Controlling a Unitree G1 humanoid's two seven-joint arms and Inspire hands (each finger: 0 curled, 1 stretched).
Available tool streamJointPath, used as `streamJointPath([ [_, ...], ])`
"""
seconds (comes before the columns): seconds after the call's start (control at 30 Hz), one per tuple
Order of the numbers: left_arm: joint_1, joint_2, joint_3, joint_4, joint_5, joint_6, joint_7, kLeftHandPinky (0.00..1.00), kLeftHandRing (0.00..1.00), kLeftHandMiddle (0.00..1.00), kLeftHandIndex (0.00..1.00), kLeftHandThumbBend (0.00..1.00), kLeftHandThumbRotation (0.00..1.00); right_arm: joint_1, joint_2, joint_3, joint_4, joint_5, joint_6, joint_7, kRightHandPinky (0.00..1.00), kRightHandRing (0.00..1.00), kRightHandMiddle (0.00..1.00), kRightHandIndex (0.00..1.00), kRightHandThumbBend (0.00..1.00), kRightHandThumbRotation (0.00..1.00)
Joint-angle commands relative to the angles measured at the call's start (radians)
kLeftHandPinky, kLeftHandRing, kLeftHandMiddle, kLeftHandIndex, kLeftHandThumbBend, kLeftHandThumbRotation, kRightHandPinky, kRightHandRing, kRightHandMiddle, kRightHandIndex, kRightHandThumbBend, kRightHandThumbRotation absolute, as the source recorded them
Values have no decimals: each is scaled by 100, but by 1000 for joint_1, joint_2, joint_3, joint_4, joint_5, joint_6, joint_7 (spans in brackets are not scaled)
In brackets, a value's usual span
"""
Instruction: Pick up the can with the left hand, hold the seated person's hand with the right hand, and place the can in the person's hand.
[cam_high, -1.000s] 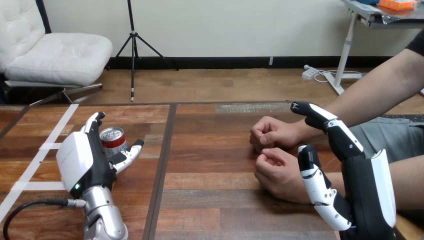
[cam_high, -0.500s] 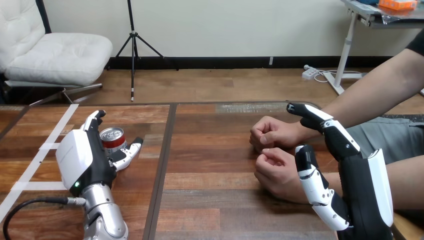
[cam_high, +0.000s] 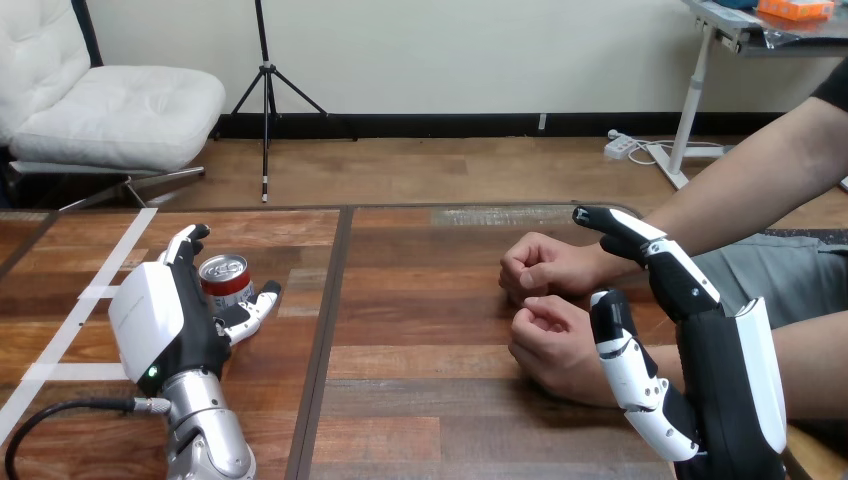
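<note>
The table (cam_high: 430, 300) is dark wooden planking, reddish and streaked, with a black seam (cam_high: 325, 330) running from front to back left of centre and strips of white tape (cam_high: 70, 330) crossing the boards at the far left

The can (cam_high: 225, 280) stands upright on the left part of the table, just right of the tape, silver top showing. The left hand (cam_high: 165, 320) is set around it from the near-left side, with its fingers curving past the can's far-left side and the thumb reaching along its near-right side. The can sits in the gap between them, not clasped; whether they touch it I cannot tell

On the right the person's two hands rest on the wood, both clenched – the far fist (cam_high: 545, 265) and the near fist (cam_high: 555, 345) close together. The right hand (cam_high: 720, 370) is spread and holds nothing, with its fingers pointing over the far wrist and its thumb just beside the near wrist, not curled round either
</note>
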Motion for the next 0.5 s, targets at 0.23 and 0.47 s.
streamJointPath([
  [0.23,-106,14,-3,27,-6,-24,10,66,75,80,80,68,22,-53,-9,-4,-30,2,-11,-2,80,83,80,77,31,71],
  [0.47,-113,16,-4,40,-6,-22,5,66,75,80,79,68,23,-54,-9,-5,-28,6,-17,-4,82,84,80,78,30,70],
])
